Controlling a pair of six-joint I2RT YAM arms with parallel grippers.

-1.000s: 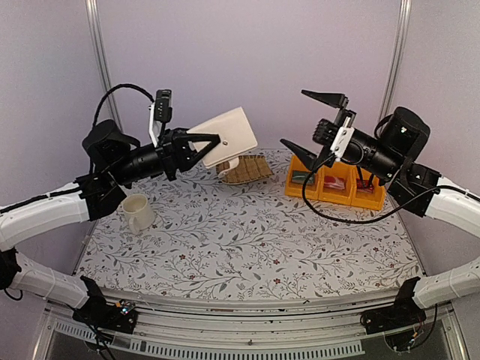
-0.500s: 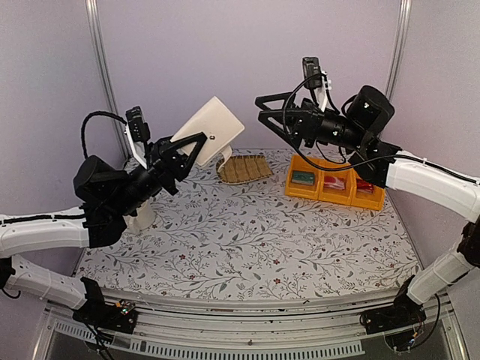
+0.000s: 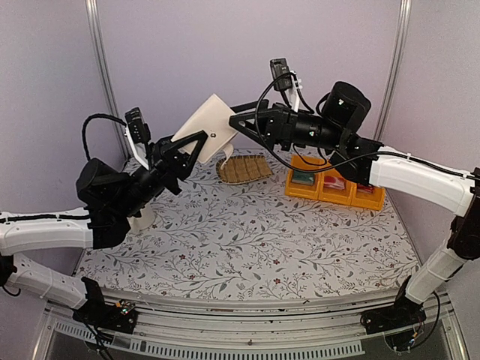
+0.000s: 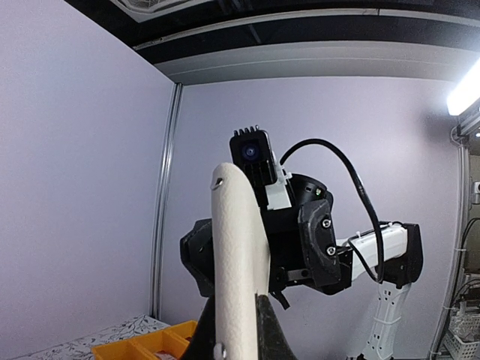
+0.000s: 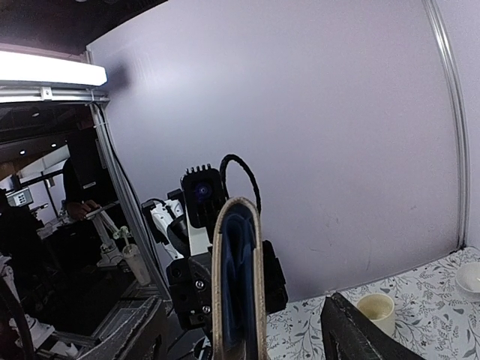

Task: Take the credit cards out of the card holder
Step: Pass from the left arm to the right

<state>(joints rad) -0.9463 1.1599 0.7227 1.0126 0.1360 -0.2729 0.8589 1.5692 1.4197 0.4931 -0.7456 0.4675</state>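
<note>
The card holder [image 3: 212, 127] is in the air, pinched at its lower end by your left gripper [image 3: 193, 142], with its long axis tilted up toward the right gripper [image 3: 234, 114]. Its open edge, where the dark navy inside [image 5: 238, 289] shows, stands between those spread jaws and touches neither. The woven mat [image 3: 244, 169] and yellow bins [image 3: 334, 187] lie well below, so nothing seems to block the way.

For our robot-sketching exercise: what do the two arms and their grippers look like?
Both the left arm and right arm have white shells with black joints. The left gripper and right gripper are black, two-fingered, pointed. Black cables loop over each wrist.
</note>
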